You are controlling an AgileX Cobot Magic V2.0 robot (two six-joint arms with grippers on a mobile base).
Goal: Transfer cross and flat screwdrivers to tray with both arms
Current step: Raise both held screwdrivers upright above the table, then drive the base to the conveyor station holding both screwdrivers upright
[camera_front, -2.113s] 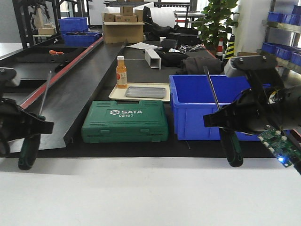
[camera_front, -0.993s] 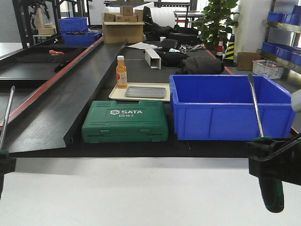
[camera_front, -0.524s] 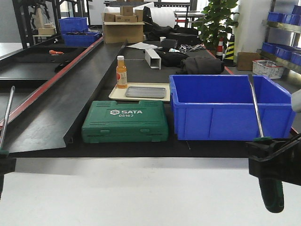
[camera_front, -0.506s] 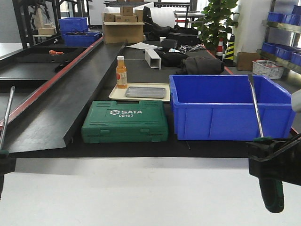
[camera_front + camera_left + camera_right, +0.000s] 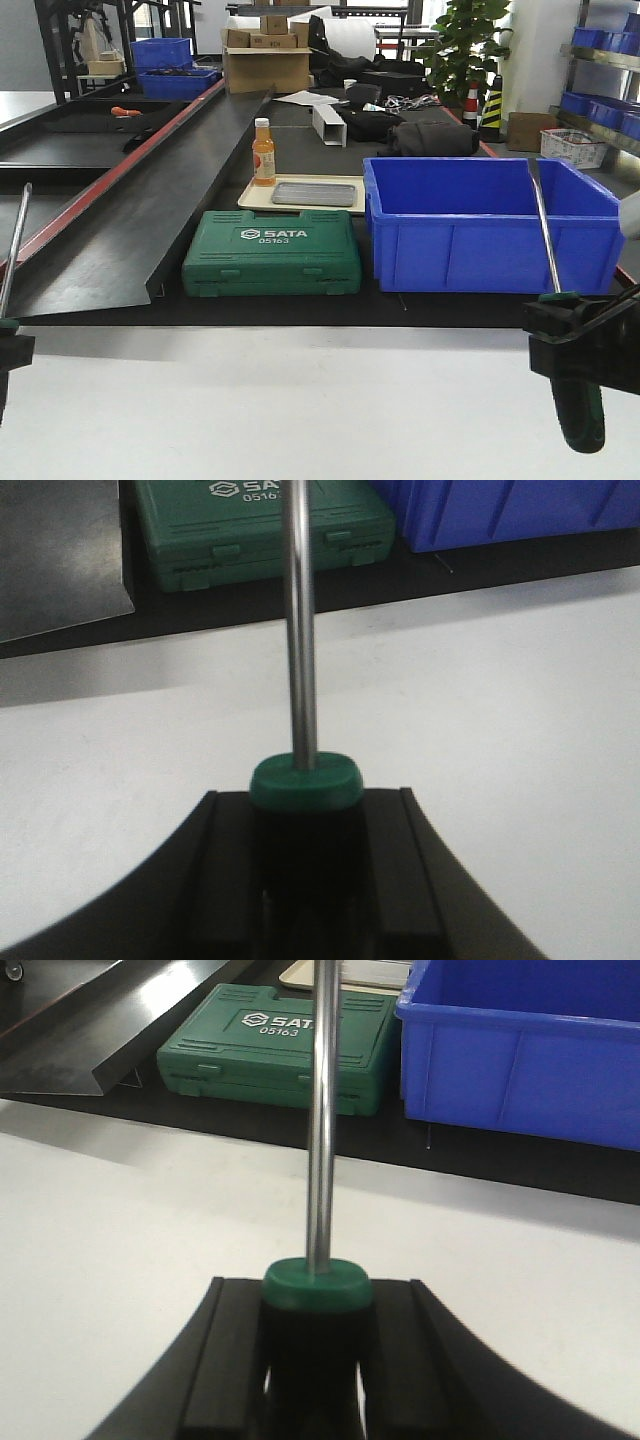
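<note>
In the front view my left gripper (image 5: 8, 352) sits at the far left edge, shut on one screwdriver (image 5: 13, 250) whose steel shaft points up. My right gripper (image 5: 588, 345) is at the lower right, shut on the other screwdriver (image 5: 545, 230), with its black-and-green handle hanging below. The left wrist view shows the black fingers (image 5: 225, 865) clamping the handle under the green collar (image 5: 304, 783). In the right wrist view the fingers (image 5: 225, 1360) hold the other screwdriver (image 5: 319, 1120) the same way. The grey metal tray (image 5: 313, 194) lies far back at centre on a cream board, apart from both grippers.
A green SATA tool case (image 5: 272, 253) lies in front of the tray. A deep blue bin (image 5: 490, 225) stands to its right, and an orange bottle (image 5: 263, 152) beside the tray. A sloped black panel (image 5: 130, 220) runs along the left. White tabletop (image 5: 300, 410) lies under both grippers.
Since 2.1 s ago both arms swung outward to the frame edges with their screwdrivers. Over the last second the grippers stayed put, while the whole scene shifted slightly right in the view.
</note>
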